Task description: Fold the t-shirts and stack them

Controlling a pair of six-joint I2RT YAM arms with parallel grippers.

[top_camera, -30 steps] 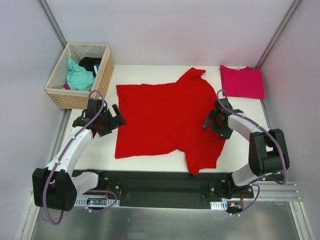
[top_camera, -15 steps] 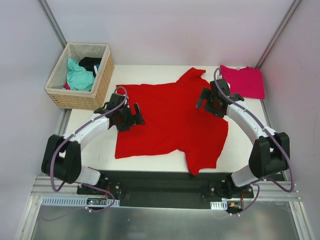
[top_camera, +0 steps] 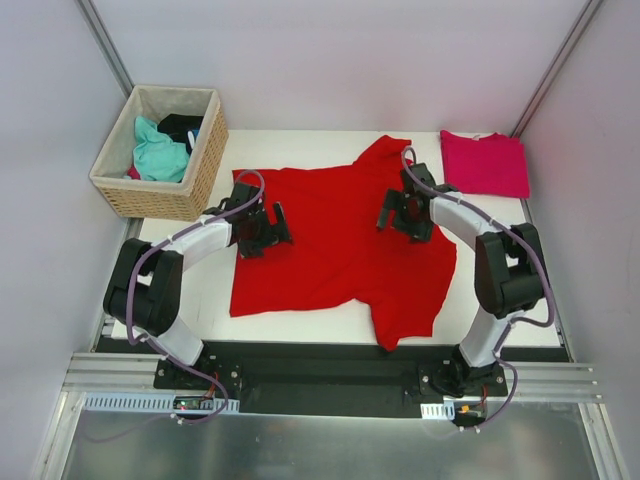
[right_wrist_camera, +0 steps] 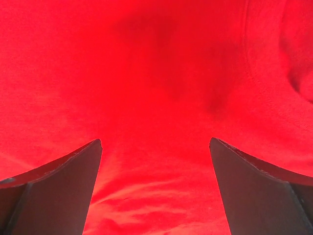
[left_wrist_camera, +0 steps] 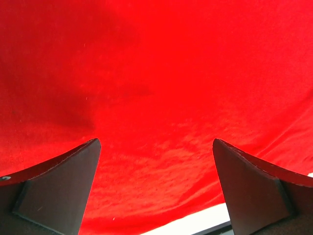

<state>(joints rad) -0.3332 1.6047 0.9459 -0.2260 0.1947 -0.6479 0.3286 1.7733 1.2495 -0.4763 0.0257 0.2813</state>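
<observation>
Two spread hands, left hand (top_camera: pixel 281 226), right hand (top_camera: pixel 384 212), over flat, creased red t-shirt (top_camera: pixel 335 255).

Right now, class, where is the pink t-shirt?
In the top view, the pink t-shirt lies at the table's far right corner, just right of the red t-shirt and beyond the right gripper.

**White tabletop (top_camera: pixel 200 290): two shirts, one basket (top_camera: pixel 150 200)**

The red shirt (top_camera: pixel 330 245) lies spread open across the middle. One sleeve is rumpled toward the far edge, and its near right corner reaches the tabletop's near edge. The pink shirt (top_camera: pixel 485 165) lies folded into a flat rectangle at the far right corner, close to the red one but apart. The basket stands at the far left corner, just beside the red shirt.
</observation>
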